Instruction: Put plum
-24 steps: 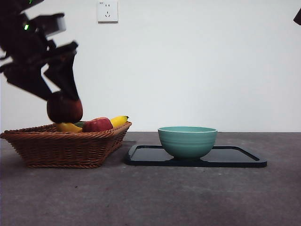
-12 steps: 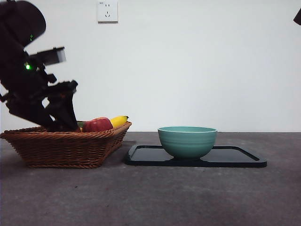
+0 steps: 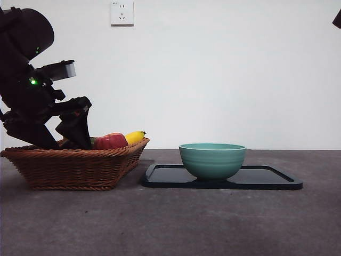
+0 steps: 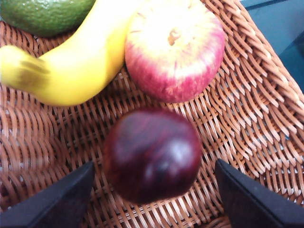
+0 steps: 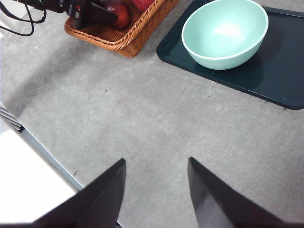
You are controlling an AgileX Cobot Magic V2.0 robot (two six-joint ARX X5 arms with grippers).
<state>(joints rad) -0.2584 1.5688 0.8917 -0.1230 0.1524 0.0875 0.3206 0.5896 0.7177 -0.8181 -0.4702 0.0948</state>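
Observation:
The plum (image 4: 152, 154), glossy dark maroon, lies on the woven floor of the wicker basket (image 4: 247, 109), close to a red apple with a yellowish top (image 4: 173, 47). My left gripper (image 4: 154, 165) is down inside the basket (image 3: 74, 168), open, with one jaw on each side of the plum and a gap at both sides. In the front view the left gripper (image 3: 74, 130) and the basket rim hide the plum. My right gripper (image 5: 156, 164) hangs open over bare table, far from the basket.
A banana (image 4: 71, 71) and a green avocado (image 4: 45, 14) share the basket with the apple (image 3: 110, 141). To its right a teal bowl (image 3: 212, 160) stands on a dark tray (image 3: 266, 178). The grey table edge shows in the right wrist view.
The left gripper came down from above the basket with the plum, and its jaws have since spread. The plum now rests on the basket floor. The right arm has not moved.

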